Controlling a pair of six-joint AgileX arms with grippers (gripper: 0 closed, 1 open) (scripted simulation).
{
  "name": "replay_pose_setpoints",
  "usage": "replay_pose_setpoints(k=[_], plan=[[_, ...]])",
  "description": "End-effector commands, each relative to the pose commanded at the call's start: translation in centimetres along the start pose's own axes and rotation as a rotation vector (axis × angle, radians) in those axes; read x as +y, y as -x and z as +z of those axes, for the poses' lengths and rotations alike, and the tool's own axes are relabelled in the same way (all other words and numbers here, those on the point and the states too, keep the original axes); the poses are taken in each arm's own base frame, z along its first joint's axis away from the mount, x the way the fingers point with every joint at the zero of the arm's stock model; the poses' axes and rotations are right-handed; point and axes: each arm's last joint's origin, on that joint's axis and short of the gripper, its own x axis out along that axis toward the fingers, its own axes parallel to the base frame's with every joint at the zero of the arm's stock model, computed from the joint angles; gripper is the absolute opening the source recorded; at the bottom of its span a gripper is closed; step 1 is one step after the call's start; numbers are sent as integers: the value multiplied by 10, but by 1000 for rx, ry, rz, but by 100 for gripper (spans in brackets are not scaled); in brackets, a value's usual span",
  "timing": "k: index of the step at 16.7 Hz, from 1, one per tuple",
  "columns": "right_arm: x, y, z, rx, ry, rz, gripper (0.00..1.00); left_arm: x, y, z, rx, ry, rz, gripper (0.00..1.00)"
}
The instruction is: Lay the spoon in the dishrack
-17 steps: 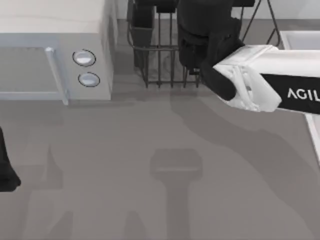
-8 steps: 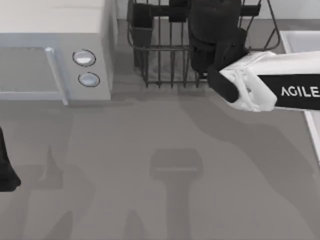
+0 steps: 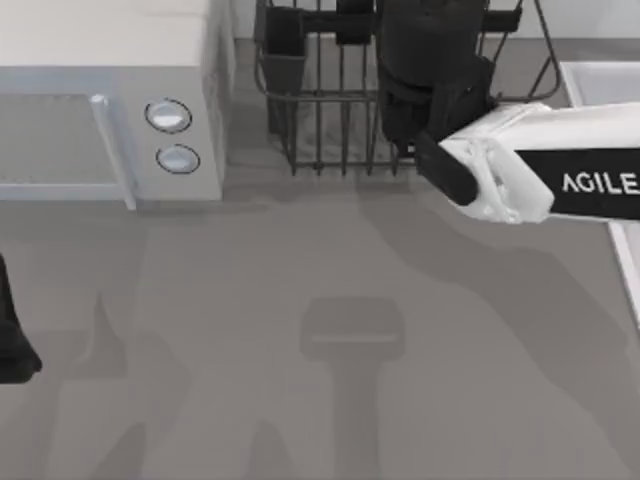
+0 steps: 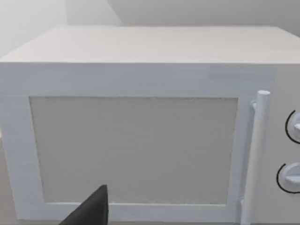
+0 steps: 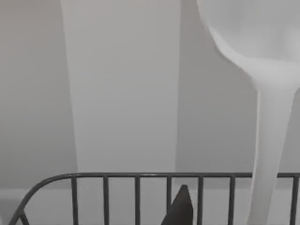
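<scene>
While reaching over dishrack (image 3: 320, 130), right arm (image 3: 540, 175), spoon (image 5: 267, 117) upright.

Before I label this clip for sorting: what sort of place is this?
Probably a simulated kitchen counter: a pale-grey microwave with two round knobs, a dark wire dishrack beside it, and a white spoon above the rack.

Dishrack (image 3: 320, 130), dark-grey wire basket w/ thin upright bars & small dark cutlery cup at its left corner, sits at table's far edge just right of the microwave; pale white spoon (image 5: 269, 117) hangs roughly upright above its rail, bowl up.
</scene>
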Motion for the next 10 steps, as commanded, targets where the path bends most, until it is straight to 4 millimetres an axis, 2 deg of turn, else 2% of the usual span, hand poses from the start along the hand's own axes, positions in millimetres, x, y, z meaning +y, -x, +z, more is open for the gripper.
replay_pose_setpoints(k=[4, 10], plan=[[0, 0, 0, 0, 0, 0, 98, 0, 0, 0, 0, 0, 0, 100], [0, 0, 0, 0, 0, 0, 100, 0, 0, 0, 0, 0, 0, 100]])
